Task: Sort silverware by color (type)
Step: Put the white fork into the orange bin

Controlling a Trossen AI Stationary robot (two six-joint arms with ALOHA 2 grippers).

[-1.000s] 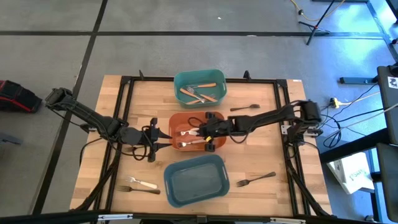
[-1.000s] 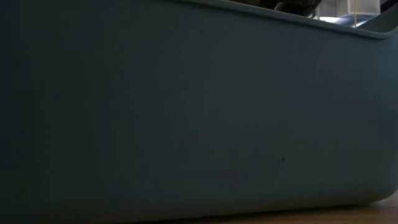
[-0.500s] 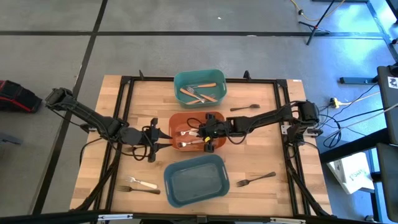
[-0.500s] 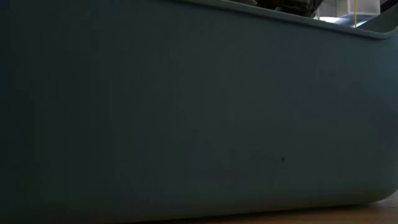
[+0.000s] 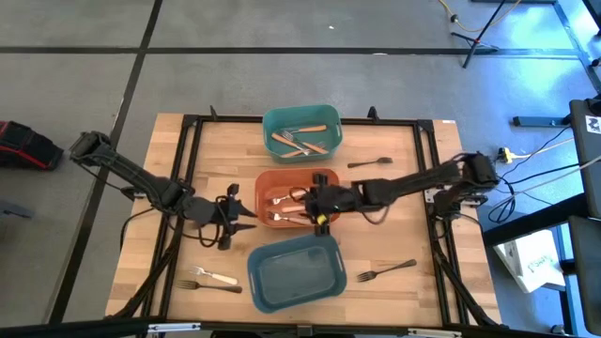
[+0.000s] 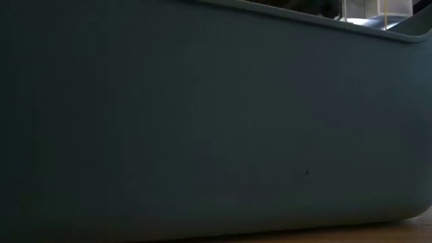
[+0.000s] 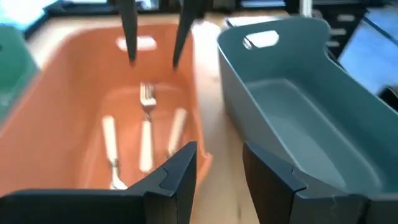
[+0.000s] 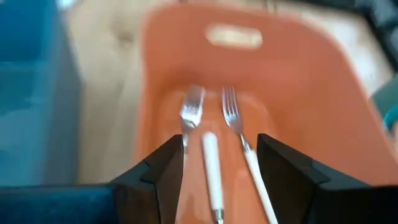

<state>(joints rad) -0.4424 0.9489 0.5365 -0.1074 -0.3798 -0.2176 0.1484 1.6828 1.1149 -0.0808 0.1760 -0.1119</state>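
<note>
Bins: three. Orange bin [image 5: 331, 180] holds three cream-handled forks [image 7: 145, 140]; teal bin [image 5: 300, 117] holds brown-handled forks [image 5: 299, 142], count unclear; blue-grey bin [image 5: 296, 272]. On the tabletop [image 5: 404, 155]: two dark metal forks [image 5: 369, 163], two forks [image 5: 208, 276] near the front left. Right claw [image 5: 305, 202] over the orange bin, fingers apart, empty. Left claw [image 5: 246, 215] beside that bin, parted, empty.
</note>
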